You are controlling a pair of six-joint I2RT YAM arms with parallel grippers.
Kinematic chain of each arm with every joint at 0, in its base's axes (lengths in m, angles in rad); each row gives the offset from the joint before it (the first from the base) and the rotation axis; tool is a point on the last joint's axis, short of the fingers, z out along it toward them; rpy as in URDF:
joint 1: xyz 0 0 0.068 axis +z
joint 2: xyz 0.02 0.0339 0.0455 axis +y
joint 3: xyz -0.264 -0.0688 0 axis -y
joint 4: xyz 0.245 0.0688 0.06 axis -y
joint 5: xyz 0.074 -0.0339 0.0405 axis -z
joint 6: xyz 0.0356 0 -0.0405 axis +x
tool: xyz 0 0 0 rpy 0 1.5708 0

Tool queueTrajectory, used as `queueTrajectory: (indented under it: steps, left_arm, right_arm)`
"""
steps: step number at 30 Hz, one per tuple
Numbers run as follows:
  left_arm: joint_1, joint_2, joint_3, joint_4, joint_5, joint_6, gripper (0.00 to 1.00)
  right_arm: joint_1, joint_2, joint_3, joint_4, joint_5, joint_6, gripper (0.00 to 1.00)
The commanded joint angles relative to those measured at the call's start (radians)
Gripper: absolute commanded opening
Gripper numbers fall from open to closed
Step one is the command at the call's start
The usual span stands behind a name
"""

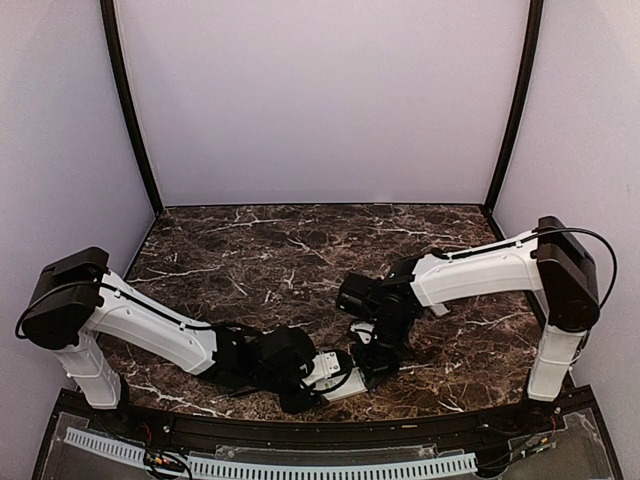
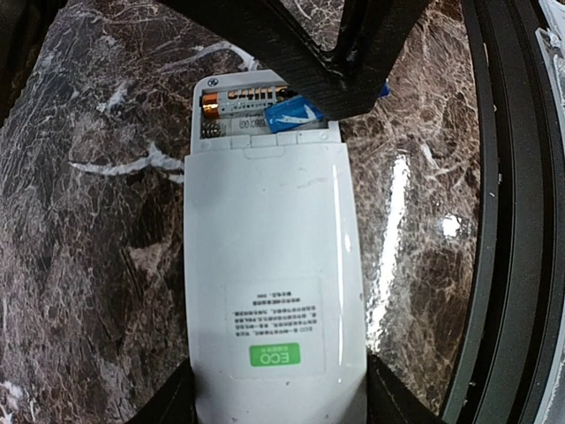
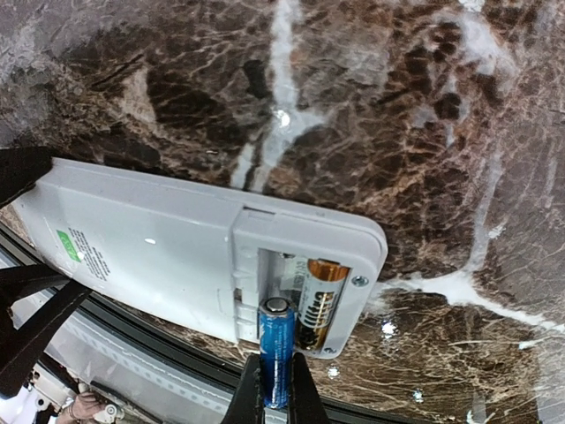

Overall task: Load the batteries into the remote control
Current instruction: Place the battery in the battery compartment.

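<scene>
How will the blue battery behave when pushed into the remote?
Probably rigid and slick: the blue battery is a slim smooth cylinder, and the right gripper pinches only one end, so it may pivot or slip. Dropped beside the remote control, it would likely roll.

Left arm (image 1: 150,325): stretched low along the marble table's (image 1: 280,250) near edge | left gripper (image 1: 322,378): at the white remote control (image 1: 343,387), front centre | right arm (image 1: 480,270): bent in from the right | right gripper (image 1: 365,342): pointing down, just over the remote's far end
</scene>
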Motion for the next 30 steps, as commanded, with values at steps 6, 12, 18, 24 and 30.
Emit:
queueTrajectory:
  steps: [6,12,18,24,30]
  left_arm:
    - [-0.011,0.047,-0.057,-0.037,-0.006,0.032,0.41]
    - [-0.019,0.04,-0.062,-0.024,-0.011,0.035,0.42]
    - [-0.024,0.038,-0.065,-0.014,0.001,0.045,0.43]
    - [-0.024,0.037,-0.07,-0.01,0.01,0.044,0.43]
    - [-0.024,0.037,-0.077,0.003,0.015,0.036,0.43]
  right_arm:
    - [0.003,0.1,0.101,-0.116,0.013,-0.041,0.0]
    - [-0.009,0.139,0.116,-0.136,0.012,-0.059,0.0]
    - [-0.031,0.195,0.175,-0.14,0.02,-0.083,0.0]
    - [-0.047,0.231,0.205,-0.144,0.049,-0.09,0.0]
    - [-0.055,0.208,0.223,-0.093,0.097,-0.051,0.0]
